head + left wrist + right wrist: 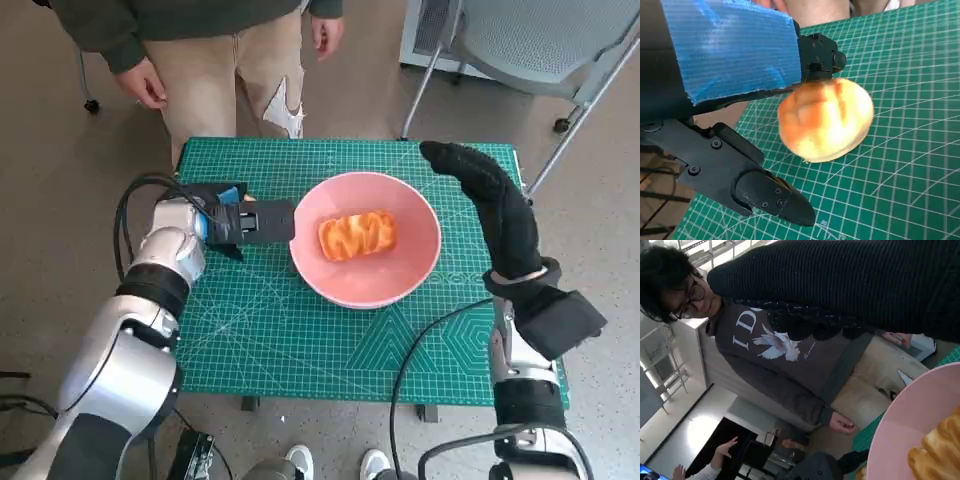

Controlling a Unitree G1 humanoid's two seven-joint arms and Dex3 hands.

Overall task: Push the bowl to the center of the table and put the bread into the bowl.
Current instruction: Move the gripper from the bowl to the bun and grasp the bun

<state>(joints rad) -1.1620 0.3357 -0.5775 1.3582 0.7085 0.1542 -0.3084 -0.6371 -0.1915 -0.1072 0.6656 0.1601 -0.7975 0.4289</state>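
Fingers of the left hand flank a bun, grip unclear, so it may drop onto the counter short of the bowl; the right hand hangs empty, outstretched.

A green cutting mat carries the pink bowl.

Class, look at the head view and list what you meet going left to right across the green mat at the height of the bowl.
Left hand → pink bowl with the bread inside it → right hand in its black glove.
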